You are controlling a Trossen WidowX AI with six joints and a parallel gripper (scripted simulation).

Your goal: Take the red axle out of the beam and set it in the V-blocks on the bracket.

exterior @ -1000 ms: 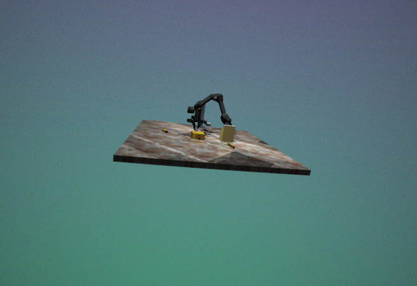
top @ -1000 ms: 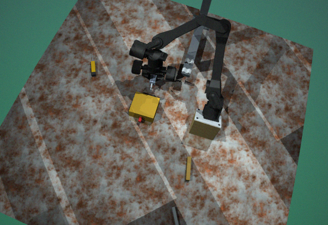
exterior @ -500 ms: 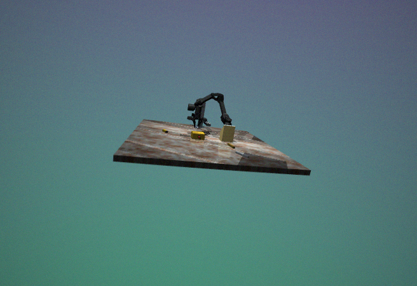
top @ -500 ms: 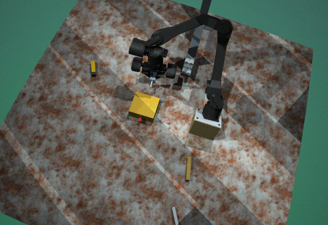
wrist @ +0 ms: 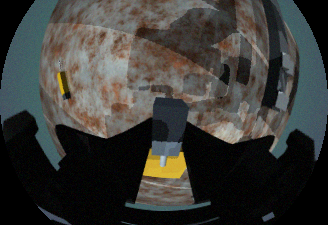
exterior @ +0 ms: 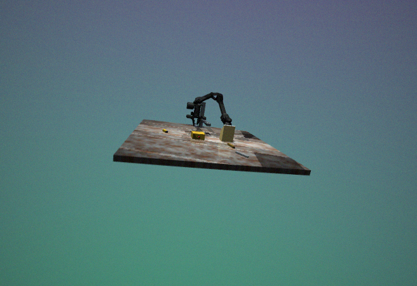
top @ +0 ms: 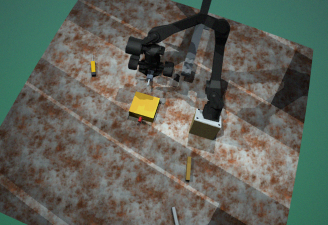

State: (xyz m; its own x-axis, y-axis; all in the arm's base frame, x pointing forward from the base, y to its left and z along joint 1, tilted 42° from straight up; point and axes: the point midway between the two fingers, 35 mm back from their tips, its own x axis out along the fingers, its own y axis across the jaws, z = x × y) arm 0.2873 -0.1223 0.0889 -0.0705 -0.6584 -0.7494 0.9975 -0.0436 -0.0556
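The tool (top: 150, 72) (wrist: 167, 122) is partly closed, its fingers clamped on a dark grey block (top: 150, 75) (wrist: 170, 114) with a pale pin at its end. In the top view, block and pin hang left of centre, just above the beam (top: 144, 105) (exterior: 198, 135) (wrist: 166, 170) in the picture and apart from it.

The red axle (top: 140, 119) (exterior: 198, 136) is in the beam, one end poking out of its lower face in the top view. The beam sits on the counter (top: 79, 164) (exterior: 168, 151) (wrist: 90, 54).

Right of centre, the arm (top: 218, 58) (exterior: 221, 104) rises from a tan box (top: 205, 129) (exterior: 227, 133). A screwdriver (top: 93, 66) (exterior: 164, 130) (wrist: 63, 85) lies at left, a yellow bar (top: 188, 168) (exterior: 231, 145) below the box, and a grey strip (top: 175, 215) (exterior: 241, 154) at the bottom edge. I cannot make out the V-blocks clearly.
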